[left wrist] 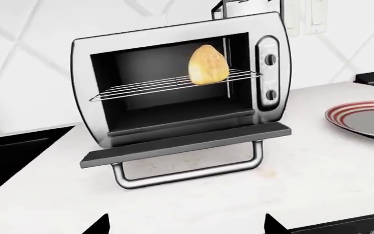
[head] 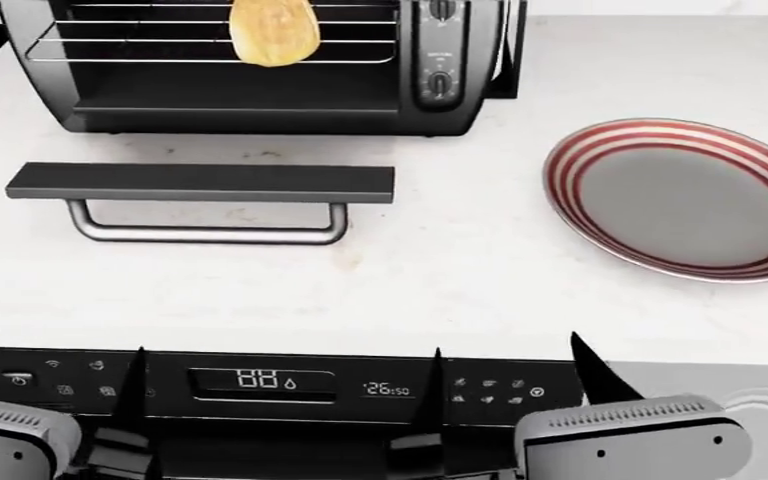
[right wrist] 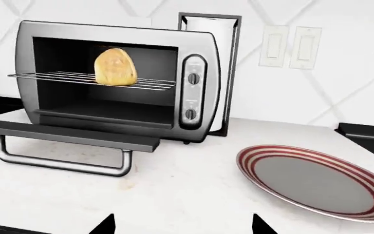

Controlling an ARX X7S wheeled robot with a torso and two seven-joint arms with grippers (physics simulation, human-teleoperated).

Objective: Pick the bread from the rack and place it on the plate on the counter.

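Bread sits on the rack inside the toaster oven, toward the knob side, resting on the wires and untouched. Oven door is dropped flat in front of the oven, handle hanging off its front edge, so the mouth is open for a straight reach in. Plate lies on the counter beside the oven on the knob side, well apart from the bread, bare, ready as drop spot.

Left gripper and right gripper both hover low on the near side of the oven, over the black control panel, far from the rack. Fingers of both are spread apart, holding nothing. Right wrist view frames bread and plate together, so my guess is the right arm does the pick, since the plate is on its side.

Judgement: task not started; next move needs a reach over the open door without bumping it.
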